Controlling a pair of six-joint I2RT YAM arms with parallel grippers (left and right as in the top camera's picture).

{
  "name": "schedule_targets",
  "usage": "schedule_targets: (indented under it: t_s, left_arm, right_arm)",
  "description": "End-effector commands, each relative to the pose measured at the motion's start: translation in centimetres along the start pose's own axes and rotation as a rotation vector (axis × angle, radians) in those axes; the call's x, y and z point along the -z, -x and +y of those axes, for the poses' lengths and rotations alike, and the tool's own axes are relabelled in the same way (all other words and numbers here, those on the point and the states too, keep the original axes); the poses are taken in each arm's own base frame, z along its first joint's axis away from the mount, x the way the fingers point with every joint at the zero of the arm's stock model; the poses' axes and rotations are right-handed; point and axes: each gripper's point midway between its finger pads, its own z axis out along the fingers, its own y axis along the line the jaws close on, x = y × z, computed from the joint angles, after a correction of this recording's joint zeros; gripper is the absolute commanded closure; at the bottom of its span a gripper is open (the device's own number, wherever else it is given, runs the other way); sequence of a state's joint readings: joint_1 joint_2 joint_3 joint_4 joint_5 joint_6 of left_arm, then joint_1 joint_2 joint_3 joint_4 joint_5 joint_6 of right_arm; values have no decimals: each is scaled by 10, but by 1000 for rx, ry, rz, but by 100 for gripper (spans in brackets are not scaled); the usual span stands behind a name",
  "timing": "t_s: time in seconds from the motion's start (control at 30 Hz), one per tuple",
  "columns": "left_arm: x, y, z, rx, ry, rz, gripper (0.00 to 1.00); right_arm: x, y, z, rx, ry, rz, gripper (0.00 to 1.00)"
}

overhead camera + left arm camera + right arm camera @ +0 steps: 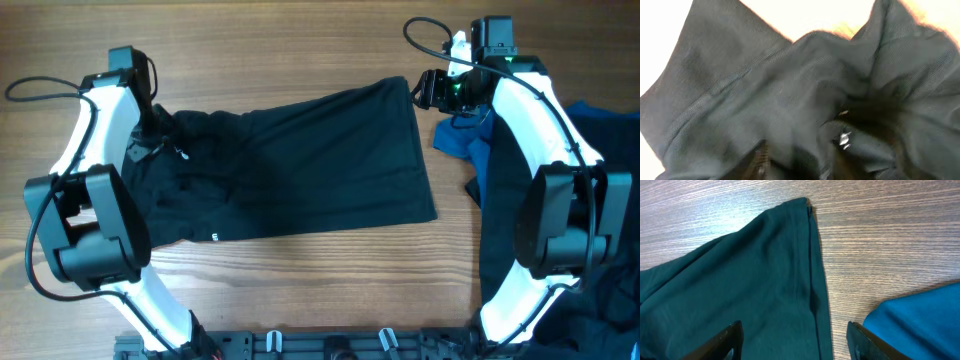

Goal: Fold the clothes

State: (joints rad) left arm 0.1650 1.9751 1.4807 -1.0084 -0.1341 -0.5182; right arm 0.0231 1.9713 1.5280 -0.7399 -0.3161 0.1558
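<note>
The black shirt (310,160) lies spread across the middle of the table, with a small white print (215,237) near its front edge. Its left end is bunched under my left gripper (158,125). In the left wrist view the shirt (765,90) fills the blurred frame, and its folds gather around my left gripper (800,157), which is partly open. My right gripper (432,90) hovers open and empty over the shirt's far right corner. In the right wrist view the right gripper (792,330) straddles the shirt's edge (740,280).
A blue garment (462,140) lies just right of the shirt's corner, and it also shows in the right wrist view (920,315). A pile of dark clothes (600,150) covers the right side of the table. Bare wood lies in front of the shirt.
</note>
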Motion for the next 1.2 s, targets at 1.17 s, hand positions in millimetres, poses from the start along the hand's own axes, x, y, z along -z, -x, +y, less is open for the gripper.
schedule_targets:
  t_s: [1.17]
  left_arm:
    - [-5,-3,-28,-232,-246,23,68]
  right_arm:
    - [-2,4,-2,3,-7,-15,27]
